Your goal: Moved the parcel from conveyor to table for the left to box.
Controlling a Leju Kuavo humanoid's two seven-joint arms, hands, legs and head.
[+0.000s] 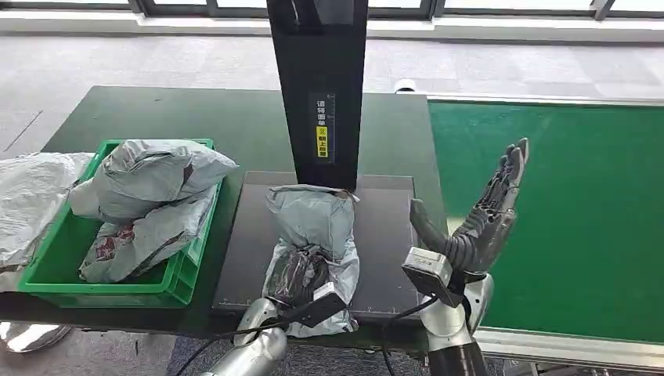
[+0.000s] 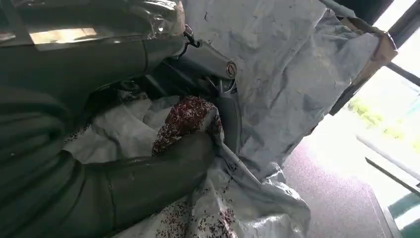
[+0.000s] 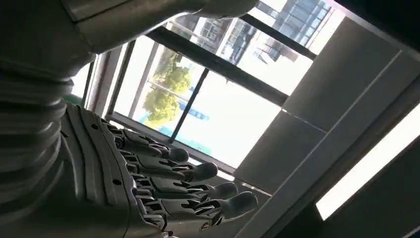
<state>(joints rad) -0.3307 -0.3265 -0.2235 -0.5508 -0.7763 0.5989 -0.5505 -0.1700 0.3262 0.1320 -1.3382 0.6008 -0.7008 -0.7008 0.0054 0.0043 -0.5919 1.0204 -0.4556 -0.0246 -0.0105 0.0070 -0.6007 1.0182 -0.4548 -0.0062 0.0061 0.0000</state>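
Note:
A grey plastic parcel (image 1: pixel 313 219) lies on the black pad (image 1: pixel 384 235) at the table's middle, its far end against a black post (image 1: pixel 321 86). My left hand (image 1: pixel 301 280) grips the parcel's near end, dark fingers over the crumpled plastic. In the left wrist view the thumb and fingers of the left hand (image 2: pixel 148 168) close around a fold of the parcel (image 2: pixel 277 64). My right hand (image 1: pixel 478 211) is raised open beside the pad, over the edge of the green conveyor (image 1: pixel 564 204), holding nothing. In the right wrist view the right hand (image 3: pixel 148 183) has its fingers stretched out towards windows.
A green bin (image 1: pixel 47 270) at the left holds two grey parcels (image 1: pixel 149 180). Another grey bag (image 1: pixel 27 200) lies left of the bin. The conveyor's metal rail (image 1: pixel 548 345) runs along the near right.

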